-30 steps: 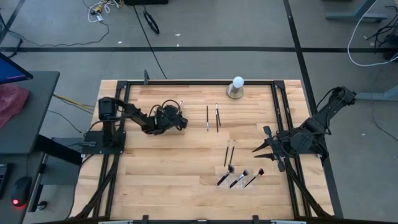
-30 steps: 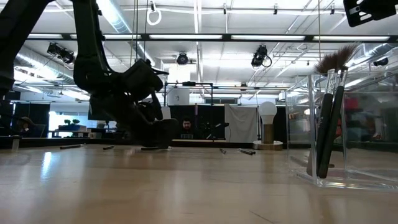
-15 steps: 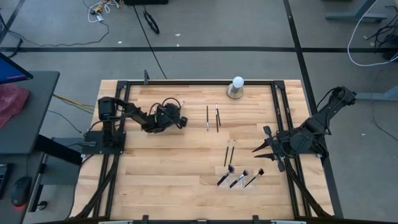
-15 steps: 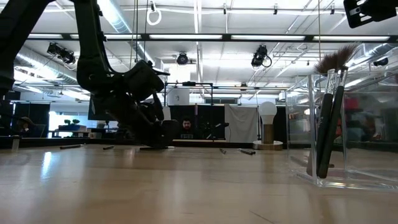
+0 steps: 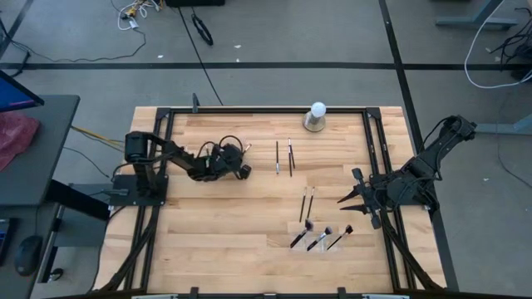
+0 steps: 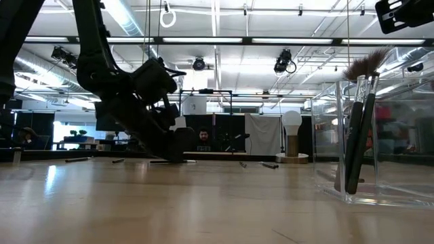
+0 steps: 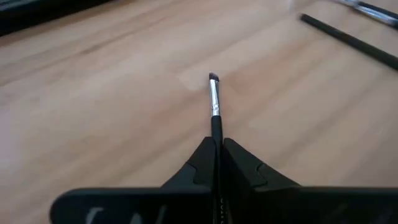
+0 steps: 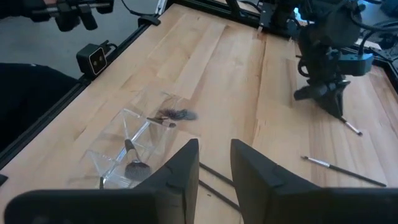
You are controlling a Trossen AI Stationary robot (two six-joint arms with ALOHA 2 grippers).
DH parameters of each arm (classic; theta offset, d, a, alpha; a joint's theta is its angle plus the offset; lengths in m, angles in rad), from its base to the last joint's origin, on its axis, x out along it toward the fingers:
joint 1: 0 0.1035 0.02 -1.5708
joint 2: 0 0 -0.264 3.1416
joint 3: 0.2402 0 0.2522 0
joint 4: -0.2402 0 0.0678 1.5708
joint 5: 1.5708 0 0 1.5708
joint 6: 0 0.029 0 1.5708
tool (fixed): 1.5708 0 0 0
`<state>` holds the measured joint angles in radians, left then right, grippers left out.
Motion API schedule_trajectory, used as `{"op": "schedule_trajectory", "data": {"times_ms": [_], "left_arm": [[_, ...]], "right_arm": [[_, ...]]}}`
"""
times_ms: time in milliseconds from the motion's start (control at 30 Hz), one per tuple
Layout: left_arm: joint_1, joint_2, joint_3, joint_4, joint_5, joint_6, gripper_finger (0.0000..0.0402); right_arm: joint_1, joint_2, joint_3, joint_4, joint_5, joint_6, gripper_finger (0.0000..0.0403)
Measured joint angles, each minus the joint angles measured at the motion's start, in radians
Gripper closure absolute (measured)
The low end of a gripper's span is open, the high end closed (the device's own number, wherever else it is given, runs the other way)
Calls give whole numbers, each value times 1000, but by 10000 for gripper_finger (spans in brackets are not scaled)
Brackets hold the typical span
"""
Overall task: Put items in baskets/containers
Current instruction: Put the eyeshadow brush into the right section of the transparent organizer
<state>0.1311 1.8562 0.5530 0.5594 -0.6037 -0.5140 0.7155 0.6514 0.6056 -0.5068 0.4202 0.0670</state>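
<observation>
On the wooden table (image 5: 241, 224) — scattered brushes (image 5: 283, 156), clear tray (image 5: 320, 239).

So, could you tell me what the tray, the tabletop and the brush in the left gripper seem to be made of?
Tray: clear, glossy plastic by the look; brushes show through its walls.
Tabletop: pale wood planks, with visible grain and seams, smooth finish.
Brush pinched in the shut left gripper: dark handle, likely plastic or lacquered wood, a shiny silvery ferrule that looks like metal, and a small dark bristle tip.
</observation>
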Motion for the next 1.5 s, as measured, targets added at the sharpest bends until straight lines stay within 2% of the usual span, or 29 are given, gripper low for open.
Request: {"op": "schedule_trajectory", "data": {"times_ms": [167, 333, 467, 700, 900, 1200, 1367, 1433, 1500], "left_arm": [[-39, -19, -1, 13, 14, 2, 390], [-78, -20, 0, 76, -9, 3, 385], [-107, -22, 1, 164, -18, 11, 386], [-154, -24, 2, 338, -25, 62, 385], [-188, -24, 9, 486, 29, 121, 388], [-249, -24, 188, 497, 169, 272, 387], [-284, -24, 314, 492, 190, 385, 384], [-294, -24, 359, 466, 190, 417, 385], [-301, -23, 400, 430, 190, 438, 386]], "right_arm": [[0, 0, -10, 8, 2, 4, 309], [0, 0, -103, 128, 1, -3, 309], [0, 0, -160, 188, -9, 3, 309], [0, 0, -163, 206, -9, 1, 309], [0, 0, -163, 209, -9, 4, 309], [-41, 39, -163, 304, -9, 46, 308], [-127, 110, -165, 377, 22, 79, 280], [-162, 144, -196, 489, 48, 74, 262], [-196, 179, -262, 677, 53, 49, 244]]}}
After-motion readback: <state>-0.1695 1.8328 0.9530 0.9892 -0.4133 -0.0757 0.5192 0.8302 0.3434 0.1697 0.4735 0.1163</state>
